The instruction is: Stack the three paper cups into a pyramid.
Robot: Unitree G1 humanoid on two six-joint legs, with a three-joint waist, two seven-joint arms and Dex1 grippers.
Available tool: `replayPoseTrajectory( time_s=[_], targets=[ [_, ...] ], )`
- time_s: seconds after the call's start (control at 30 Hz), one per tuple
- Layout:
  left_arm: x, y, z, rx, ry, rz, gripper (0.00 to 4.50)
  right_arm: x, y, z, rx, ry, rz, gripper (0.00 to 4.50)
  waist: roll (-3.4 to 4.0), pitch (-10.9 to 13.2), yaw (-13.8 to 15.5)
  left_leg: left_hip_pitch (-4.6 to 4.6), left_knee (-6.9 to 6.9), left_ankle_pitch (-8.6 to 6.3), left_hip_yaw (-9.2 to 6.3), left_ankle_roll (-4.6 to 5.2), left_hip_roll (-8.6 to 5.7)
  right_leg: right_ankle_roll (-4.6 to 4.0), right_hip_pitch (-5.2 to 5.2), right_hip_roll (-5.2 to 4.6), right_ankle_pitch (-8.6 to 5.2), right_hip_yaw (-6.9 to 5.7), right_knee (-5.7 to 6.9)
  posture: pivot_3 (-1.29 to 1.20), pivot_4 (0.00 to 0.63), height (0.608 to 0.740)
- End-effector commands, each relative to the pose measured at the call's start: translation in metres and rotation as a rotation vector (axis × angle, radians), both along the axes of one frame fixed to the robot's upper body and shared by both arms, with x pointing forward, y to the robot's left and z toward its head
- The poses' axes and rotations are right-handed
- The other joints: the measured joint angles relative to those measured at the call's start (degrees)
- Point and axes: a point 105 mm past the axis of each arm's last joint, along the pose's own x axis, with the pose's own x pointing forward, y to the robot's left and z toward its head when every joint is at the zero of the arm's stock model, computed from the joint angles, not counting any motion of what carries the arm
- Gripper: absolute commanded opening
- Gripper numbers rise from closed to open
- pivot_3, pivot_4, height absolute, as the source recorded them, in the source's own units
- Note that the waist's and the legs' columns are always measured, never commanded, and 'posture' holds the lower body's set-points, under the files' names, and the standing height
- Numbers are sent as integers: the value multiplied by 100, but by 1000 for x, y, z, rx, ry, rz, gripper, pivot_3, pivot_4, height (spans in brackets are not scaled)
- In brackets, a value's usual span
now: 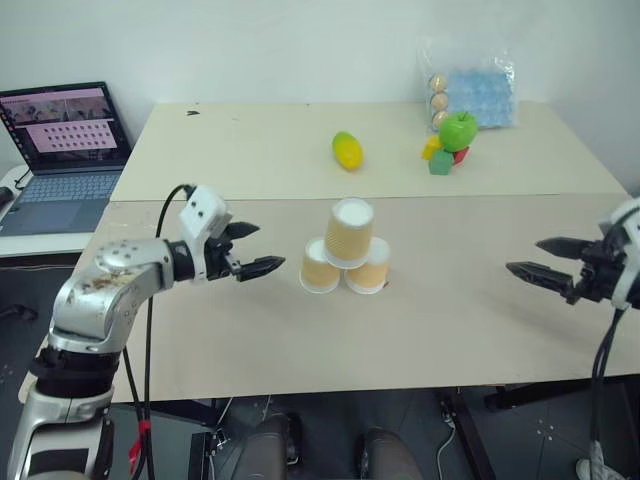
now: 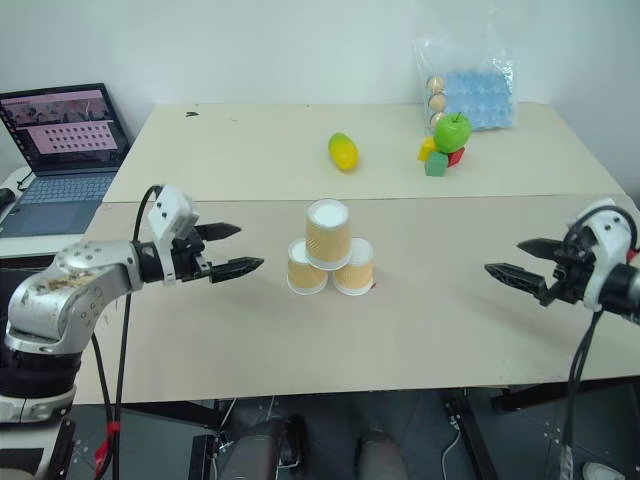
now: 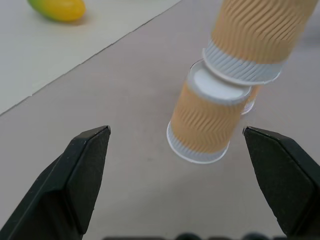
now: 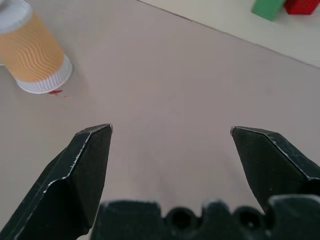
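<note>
Three tan ribbed paper cups w/ white rims stood as a finished-looking pyramid (image 1: 345,258) mid-table, on the near beige board of the table (image 1: 300,340). All upside down, wide rim to the surface. Lower left cup (image 1: 320,266) and lower right cup (image 1: 369,267) sat just beside each other, close enough for the top cup (image 1: 349,232) to bridge both bases. In left wrist view the top cup looked tilted, resting partly on the lower left cup's base; judged stable but not square.

Left gripper (image 1: 248,250) was empty, black fingers spread wide, hanging just left of the stack, apart from it, pointing toward it. Right gripper (image 1: 541,260) likewise spread and empty, well apart to the right, above bare table. Prob. both were kept off so as not to knock the cups.

Task judged done or nearly so; nothing gripped.

Behind, on far board: yellow-green oval fruit (image 1: 347,151), green apple (image 1: 458,130) over coloured blocks (image 1: 441,157), clear plastic bag (image 1: 470,85). Open laptop (image 1: 65,150) on side desk, left.
</note>
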Motion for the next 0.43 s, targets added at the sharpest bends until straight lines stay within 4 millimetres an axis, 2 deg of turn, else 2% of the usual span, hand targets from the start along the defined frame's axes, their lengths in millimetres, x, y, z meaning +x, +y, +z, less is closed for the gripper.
replayPoseTrajectory(
  time_s=[0.03, 0.27, 0.43],
  targets=[
    [-1, 8, -3, -19, -43, 57, 4500, -8, 8, 18, 37, -117, -10, 4440, 0, 0, -2, 2, -1, -12, 0, -14, 0, 1, 0, -2, 1, 1, 0, 0, 150, 740],
    [-17, -9, -6, -33, -49, 8, 4500, -19, 38, 2, 77, -82, 62, 4440, 0, 0, 49, 1, -1, -20, -3, -14, -2, 6, 0, -38, 7, -1, -6, 0, 150, 740],
    [-18, -15, -1, -25, -61, -16, 4500, -18, 48, -1, 79, -80, 78, 4440, 0, 0, 50, -1, -3, -20, -2, -14, -2, 6, 1, -38, 7, -1, -18, 0, 150, 740]
  ],
)
